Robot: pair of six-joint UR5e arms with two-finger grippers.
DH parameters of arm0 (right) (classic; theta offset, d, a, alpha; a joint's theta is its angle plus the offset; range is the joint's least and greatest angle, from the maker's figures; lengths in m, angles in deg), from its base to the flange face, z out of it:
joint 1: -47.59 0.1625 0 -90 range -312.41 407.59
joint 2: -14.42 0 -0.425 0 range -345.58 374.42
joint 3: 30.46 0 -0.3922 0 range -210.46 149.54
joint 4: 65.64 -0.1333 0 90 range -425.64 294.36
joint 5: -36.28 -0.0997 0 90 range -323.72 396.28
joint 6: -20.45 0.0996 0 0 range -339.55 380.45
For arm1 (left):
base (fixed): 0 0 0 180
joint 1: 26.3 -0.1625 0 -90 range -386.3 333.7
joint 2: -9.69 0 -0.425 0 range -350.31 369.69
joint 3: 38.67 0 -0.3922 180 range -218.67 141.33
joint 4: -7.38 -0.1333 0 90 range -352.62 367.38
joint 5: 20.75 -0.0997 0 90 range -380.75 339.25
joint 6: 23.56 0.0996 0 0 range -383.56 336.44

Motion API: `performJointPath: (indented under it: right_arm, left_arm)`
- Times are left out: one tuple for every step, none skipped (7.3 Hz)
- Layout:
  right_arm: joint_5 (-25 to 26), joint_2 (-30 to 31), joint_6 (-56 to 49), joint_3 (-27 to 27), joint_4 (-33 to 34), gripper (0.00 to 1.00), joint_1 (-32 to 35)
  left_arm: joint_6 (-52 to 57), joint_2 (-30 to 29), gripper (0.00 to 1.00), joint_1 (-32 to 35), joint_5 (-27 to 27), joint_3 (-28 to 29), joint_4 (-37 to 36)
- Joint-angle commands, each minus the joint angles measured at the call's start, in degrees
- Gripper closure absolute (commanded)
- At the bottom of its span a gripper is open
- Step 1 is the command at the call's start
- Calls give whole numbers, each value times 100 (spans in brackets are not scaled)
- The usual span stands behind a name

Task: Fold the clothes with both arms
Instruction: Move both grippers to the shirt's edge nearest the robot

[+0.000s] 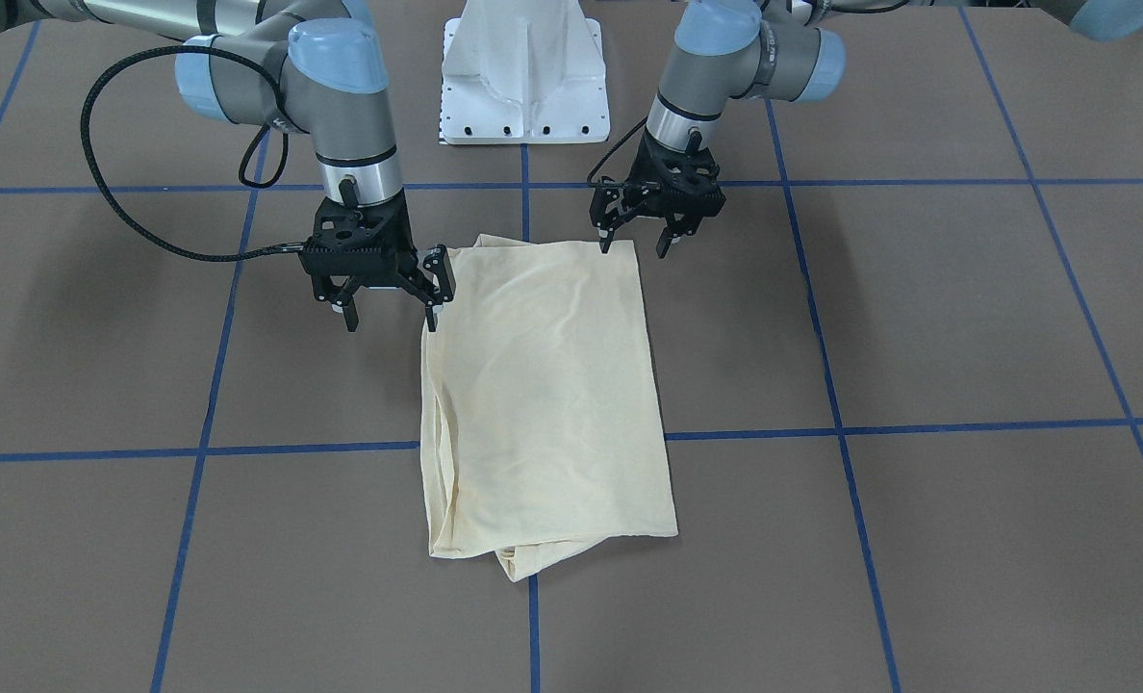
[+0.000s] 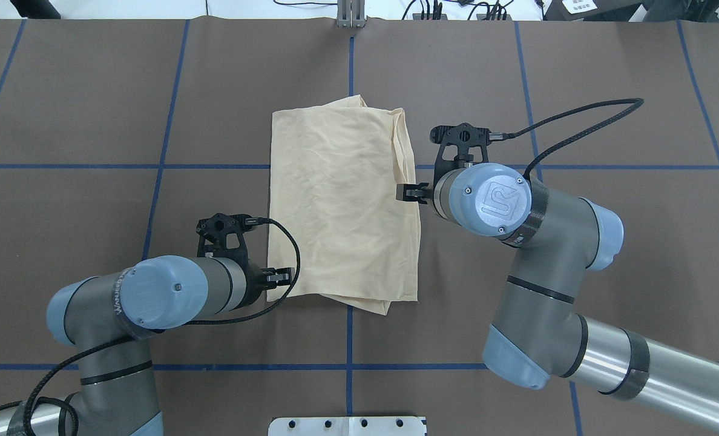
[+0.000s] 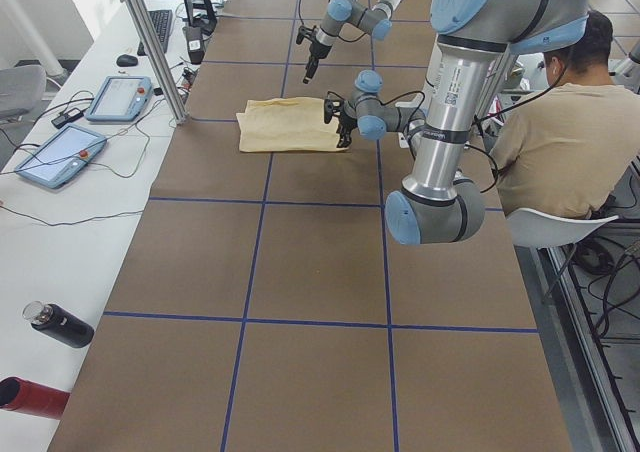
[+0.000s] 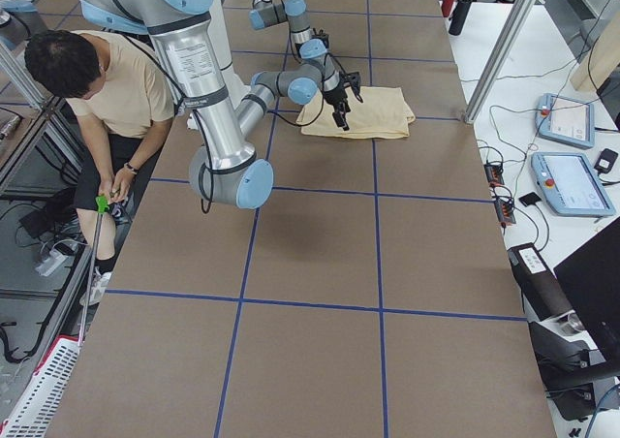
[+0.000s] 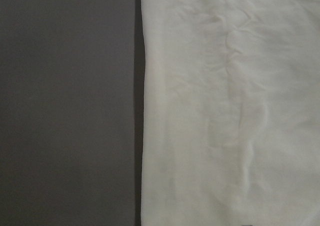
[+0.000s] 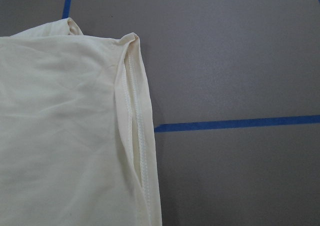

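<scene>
While spread & empty, drop black left pincer (image 1: 634, 245) & black right pincer (image 1: 391, 318) onto edges of pale yellow-cream thin folded shirt (image 1: 543, 385), grab all layers, lift evenly.

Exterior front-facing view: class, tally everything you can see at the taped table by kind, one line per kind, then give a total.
Shirts: 1, the folded cream shirt
Robot arms: 2, left arm and right arm
Claws: 2, left claw and right claw, both open
White base: 1
Total: 6
</scene>
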Motion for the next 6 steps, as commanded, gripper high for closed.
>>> performJointPath:
  right_arm:
    - [0, 3, 0, 8, 0, 0, -4]
    - [0, 3, 0, 8, 0, 0, -4]
    - [9, 3, 0, 8, 0, 0, -4]
    - [9, 3, 0, 8, 0, 0, -4]
    - [9, 3, 0, 8, 0, 0, -12]
    - [9, 3, 0, 8, 0, 0, -13]
  left_arm:
    - [-111, -53, 40, -44, -3, 135, 28]
    - [-111, -53, 40, -44, -3, 170, 28]
    - [-102, -71, 40, -44, 6, 171, 28]
    - [-111, -79, 40, -44, 6, 197, 28]
    - [-120, -80, 40, -71, 6, 214, 28]
    - [-129, -71, 40, -149, 6, 232, 28]
